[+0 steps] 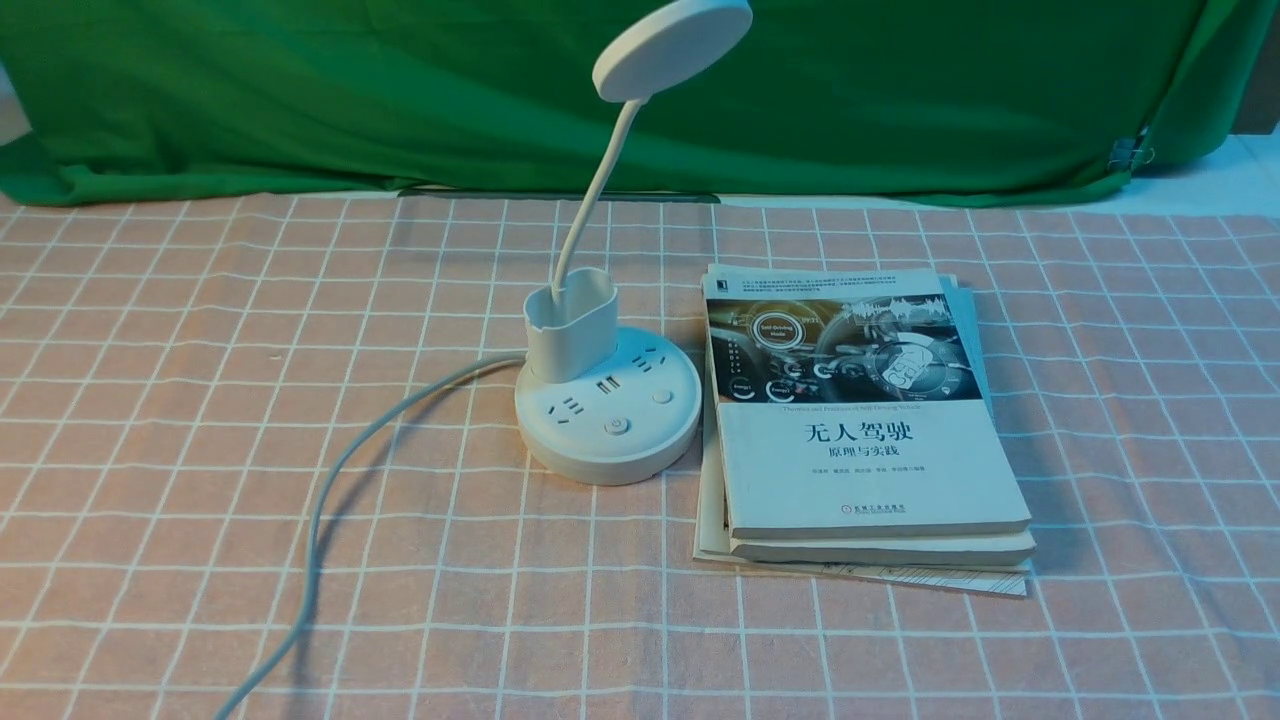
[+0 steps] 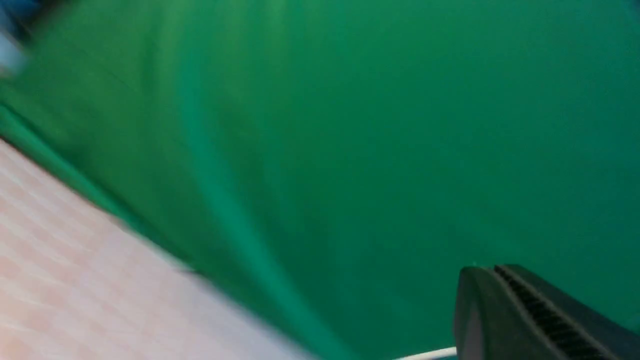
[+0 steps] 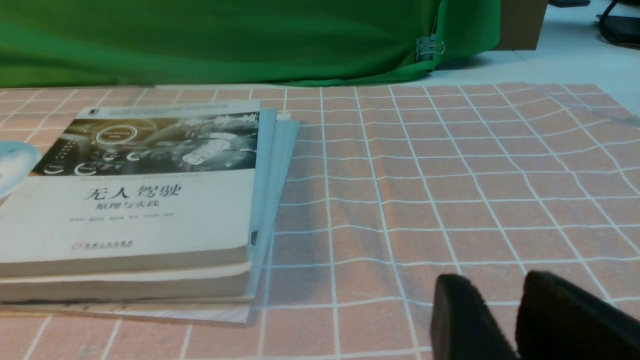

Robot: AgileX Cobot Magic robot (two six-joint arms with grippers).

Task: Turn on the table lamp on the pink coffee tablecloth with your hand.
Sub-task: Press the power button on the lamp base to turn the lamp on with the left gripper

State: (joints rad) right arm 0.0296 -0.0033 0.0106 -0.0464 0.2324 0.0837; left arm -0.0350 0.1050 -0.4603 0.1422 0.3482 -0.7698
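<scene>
The white table lamp [image 1: 607, 405] stands mid-table on the pink coffee tablecloth [image 1: 200, 400], its disc head [image 1: 672, 47] raised on a thin neck above an oval cup. A round button [image 1: 616, 427] sits at the front of its base, and a grey cord [image 1: 330, 490] trails off to the near left. No arm shows in the front view. In the blurred left wrist view my left gripper [image 2: 492, 270] is shut and empty, facing green cloth. My right gripper [image 3: 500, 285] hovers low over the tablecloth [image 3: 450, 175], its tips slightly apart with nothing between them. The lamp's base edge [image 3: 12, 162] shows left of the books.
A stack of books [image 1: 860, 420] lies right beside the lamp's base; it also shows as the books [image 3: 140, 200] in the right wrist view. A green backdrop [image 1: 900, 90] hangs along the far edge, with a metal clip [image 1: 1128, 152] at its right end.
</scene>
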